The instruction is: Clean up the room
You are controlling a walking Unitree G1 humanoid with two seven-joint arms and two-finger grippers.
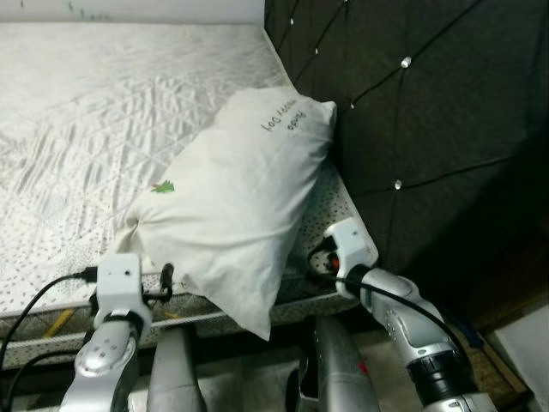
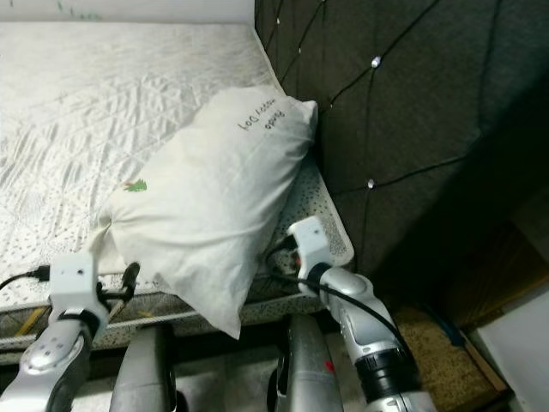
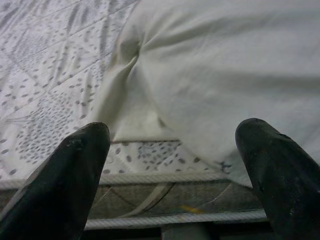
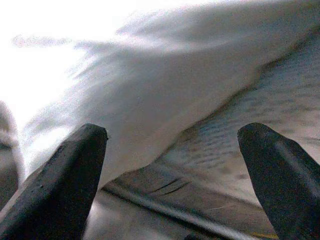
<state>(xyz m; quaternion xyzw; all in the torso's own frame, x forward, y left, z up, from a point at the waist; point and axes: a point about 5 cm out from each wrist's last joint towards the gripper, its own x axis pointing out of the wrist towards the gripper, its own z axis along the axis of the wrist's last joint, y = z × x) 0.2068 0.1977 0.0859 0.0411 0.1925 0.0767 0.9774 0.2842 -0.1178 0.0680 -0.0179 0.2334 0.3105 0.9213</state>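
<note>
The left gripper's [image 3: 172, 165] two black fingers [image 3: 65, 185] are standing wide apart, holding nothing, aiming at the near corner of the pillow [image 1: 236, 210] from just off the mattress [image 1: 94, 129] edge. In the left wrist view a twisted, puckered corner of the pillowcase is lying between the fingers, just beyond their tips, with the piped mattress edge running below it. The right gripper's [image 4: 175, 170] fingers [image 4: 280, 175] are spread wide too, empty, pointing at the pillow's underside where it is bulging over the mattress edge; the right wrist view is blurred and washed out at its bright side.

From the head views, the left gripper is sitting at the pillow's left lower corner and the right gripper near its right lower side, beside the headboard [image 1: 429, 120]. The pillow is lying slantwise on the mattress, its far end leaning against the dark tufted headboard, its near end hanging over the bed's edge. It is bearing a small green mark and some dark handwriting near the far end. Both silver arms are reaching up from below the frame, black cables trailing along them.
</note>
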